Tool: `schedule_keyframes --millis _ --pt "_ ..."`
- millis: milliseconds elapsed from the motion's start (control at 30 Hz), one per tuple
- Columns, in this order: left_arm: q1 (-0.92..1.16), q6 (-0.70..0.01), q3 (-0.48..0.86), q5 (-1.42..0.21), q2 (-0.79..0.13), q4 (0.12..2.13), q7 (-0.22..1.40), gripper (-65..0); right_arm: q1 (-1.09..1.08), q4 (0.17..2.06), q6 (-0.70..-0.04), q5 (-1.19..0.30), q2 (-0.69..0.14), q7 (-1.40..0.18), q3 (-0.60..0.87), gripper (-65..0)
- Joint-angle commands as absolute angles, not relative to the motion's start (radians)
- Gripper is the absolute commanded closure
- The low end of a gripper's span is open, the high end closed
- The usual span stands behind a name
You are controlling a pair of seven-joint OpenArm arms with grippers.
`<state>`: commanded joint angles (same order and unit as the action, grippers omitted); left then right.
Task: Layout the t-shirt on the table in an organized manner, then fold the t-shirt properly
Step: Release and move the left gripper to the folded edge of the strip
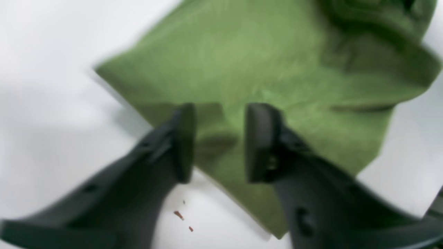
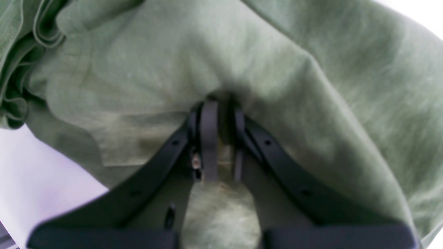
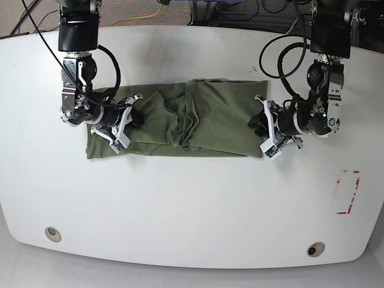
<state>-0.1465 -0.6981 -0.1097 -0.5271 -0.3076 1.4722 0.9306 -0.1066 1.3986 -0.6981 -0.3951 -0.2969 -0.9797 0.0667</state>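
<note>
Base view: the t-shirt (image 3: 204, 117) lies bunched lengthwise on the table (image 3: 192, 210). Right gripper (image 2: 218, 138) — jaws pinched on its cloth. Left gripper (image 1: 218, 141) — jaws parted, holding nothing, over the shirt's edge.

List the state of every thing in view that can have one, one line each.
t-shirt: partly folded into a long band on the table, bunched and creased near its middle.
left gripper: open, over an edge of the shirt, holding nothing.
right gripper: shut on a pinch of the shirt's fabric.
table: bare white surface around the shirt, red tape rectangle near one side.
</note>
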Motion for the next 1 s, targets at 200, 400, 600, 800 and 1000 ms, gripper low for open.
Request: schedule_keyframes --millis 200,400,600,800,1000 --pt "-0.147 -0.698 -0.127 -0.524 -0.308 1.423 0.926 -4.6 -0.107 1.399 -0.698 -0.395 -0.297 -0.98 0.067 -5.5" --pt "-0.147 -0.698 -0.127 -0.464 -0.278 1.359 0.905 -4.6 -0.107 1.399 -0.698 -0.397 -0.297 -0.98 0.067 -5.5" --pt "-0.147 -0.698 -0.127 -0.367 -0.259 1.25 0.858 -4.6 -0.107 1.4 -0.698 -0.401 -0.298 -0.98 0.067 -5.5" --pt "-0.147 -0.698 -0.136 -0.358 -0.259 1.179 0.837 -4.7 -0.127 1.422 -0.698 -0.404 -0.297 -0.984 0.068 -13.8" --pt "-0.143 -0.698 -0.159 -0.358 -0.26 1.171 0.835 -4.7 -0.159 1.549 -0.698 -0.433 -0.266 -1.082 0.145 -45.7"
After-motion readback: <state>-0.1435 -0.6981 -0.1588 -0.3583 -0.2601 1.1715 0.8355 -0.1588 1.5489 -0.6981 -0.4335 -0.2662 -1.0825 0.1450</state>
